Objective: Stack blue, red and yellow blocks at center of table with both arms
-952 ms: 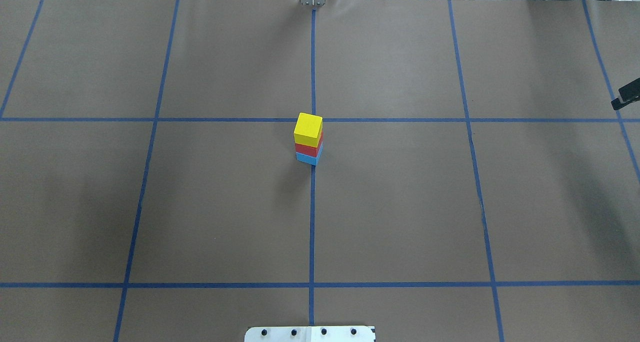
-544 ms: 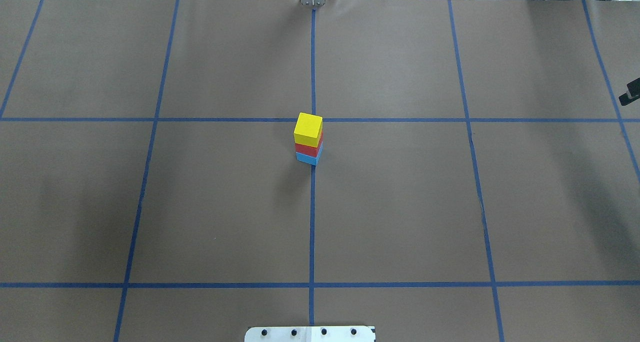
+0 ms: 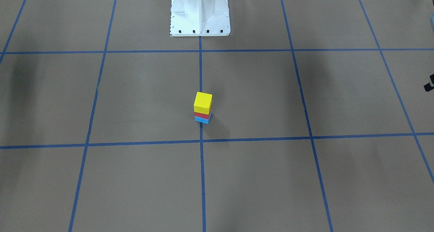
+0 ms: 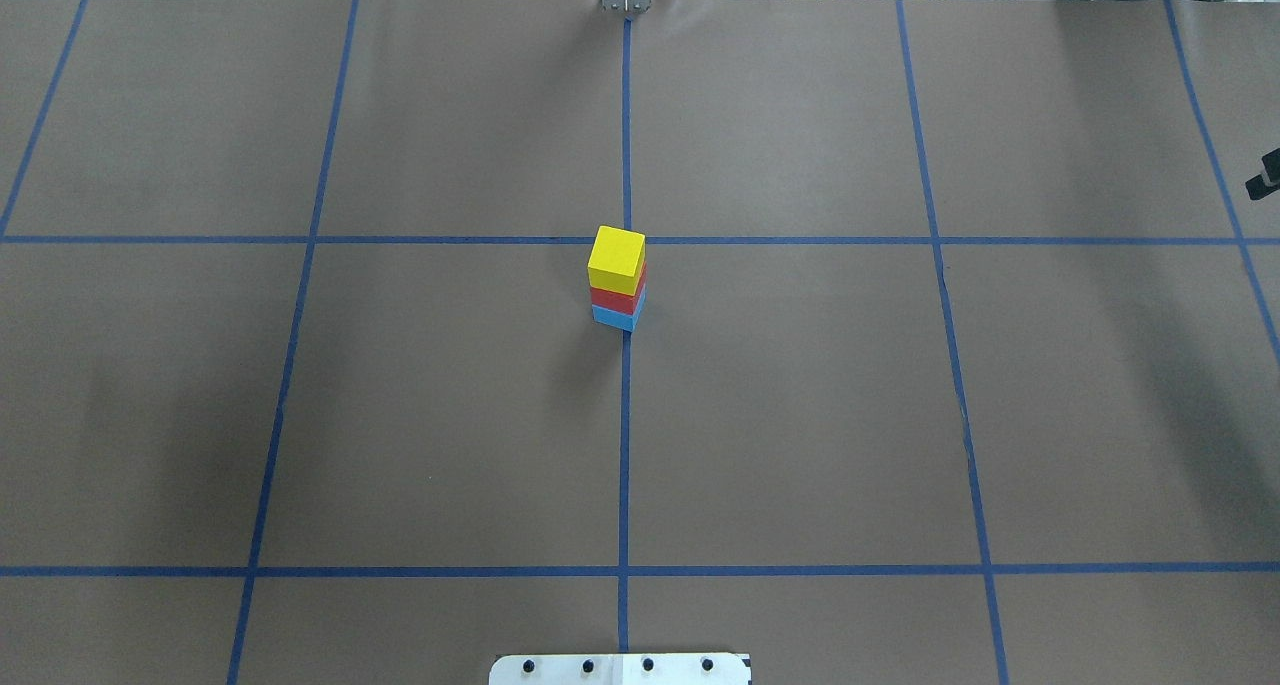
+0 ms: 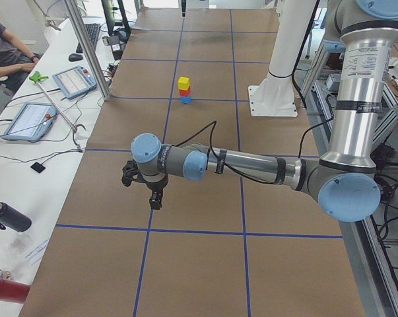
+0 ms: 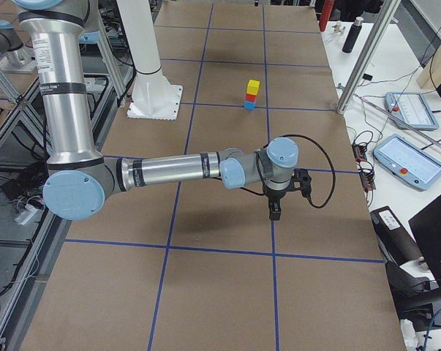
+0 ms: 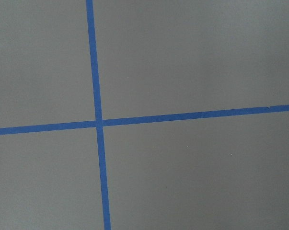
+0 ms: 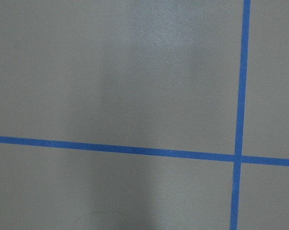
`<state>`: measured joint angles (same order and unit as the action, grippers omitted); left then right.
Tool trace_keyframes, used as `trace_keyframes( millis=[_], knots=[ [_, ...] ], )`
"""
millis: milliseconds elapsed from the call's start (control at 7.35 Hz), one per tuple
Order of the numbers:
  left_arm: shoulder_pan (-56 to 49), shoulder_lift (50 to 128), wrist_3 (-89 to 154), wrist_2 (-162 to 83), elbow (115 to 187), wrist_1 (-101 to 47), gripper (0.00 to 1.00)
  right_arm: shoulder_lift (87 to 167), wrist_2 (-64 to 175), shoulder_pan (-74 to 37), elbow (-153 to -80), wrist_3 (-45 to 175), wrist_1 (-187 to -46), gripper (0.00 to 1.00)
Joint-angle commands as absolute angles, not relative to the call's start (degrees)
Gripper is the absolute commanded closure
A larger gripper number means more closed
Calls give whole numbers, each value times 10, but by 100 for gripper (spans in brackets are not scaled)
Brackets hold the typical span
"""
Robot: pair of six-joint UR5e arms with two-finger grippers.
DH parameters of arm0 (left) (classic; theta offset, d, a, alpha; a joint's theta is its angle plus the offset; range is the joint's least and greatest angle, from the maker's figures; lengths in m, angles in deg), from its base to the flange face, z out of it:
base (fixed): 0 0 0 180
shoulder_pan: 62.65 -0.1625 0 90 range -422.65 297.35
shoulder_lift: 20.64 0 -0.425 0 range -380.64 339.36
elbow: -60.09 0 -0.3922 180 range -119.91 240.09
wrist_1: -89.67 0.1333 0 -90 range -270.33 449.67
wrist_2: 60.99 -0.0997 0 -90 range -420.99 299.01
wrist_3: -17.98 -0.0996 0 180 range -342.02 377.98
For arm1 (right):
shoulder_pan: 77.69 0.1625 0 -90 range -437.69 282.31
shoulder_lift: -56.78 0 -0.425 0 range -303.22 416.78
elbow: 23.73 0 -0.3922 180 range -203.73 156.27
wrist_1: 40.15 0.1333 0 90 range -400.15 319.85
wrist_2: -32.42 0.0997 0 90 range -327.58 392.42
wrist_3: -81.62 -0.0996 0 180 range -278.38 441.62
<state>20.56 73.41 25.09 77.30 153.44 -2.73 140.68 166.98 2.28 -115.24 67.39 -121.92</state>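
A yellow block (image 4: 616, 254) sits on a red block (image 4: 614, 298), which sits on a blue block (image 4: 613, 317), as one upright stack at the table's center. It also shows in the front view (image 3: 202, 102). No gripper touches it. My left gripper (image 5: 151, 195) hangs over the table's left end, far from the stack; only a black sliver of it (image 3: 430, 85) shows in the front view. My right gripper (image 6: 274, 210) hangs over the right end, a sliver (image 4: 1265, 175) at the overhead view's edge. I cannot tell whether either is open. Both wrist views show only bare table and tape.
The robot's white base (image 3: 200, 15) stands at the near middle edge. Blue tape lines grid the brown table (image 4: 800, 415). Tablets (image 5: 73, 80) and a seated person (image 5: 4, 46) are at the side bench beyond the table's far edge, behind a metal post (image 6: 363, 62).
The right gripper's black tip has slid farther toward the overhead view's right edge and slightly up. The stack has not moved.
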Motion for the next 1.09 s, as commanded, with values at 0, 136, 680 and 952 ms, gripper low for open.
trace_keyframes(
  millis=[0, 136, 680, 952],
  knots=[
    [206, 734, 251, 772, 1536, -29, 0, 1406, 1669, 23, -1152, 675, -1220, 0],
    [206, 734, 250, 771, 1536, -29, 0, 1406, 1669, 23, -1152, 675, -1221, 0],
    [206, 728, 248, 739, 1536, -35, 0, 1406, 1669, 22, -1149, 675, -1221, 0],
    [206, 724, 248, 737, 1534, -45, 0, 1406, 1669, 24, -1144, 676, -1222, 0]
  ],
)
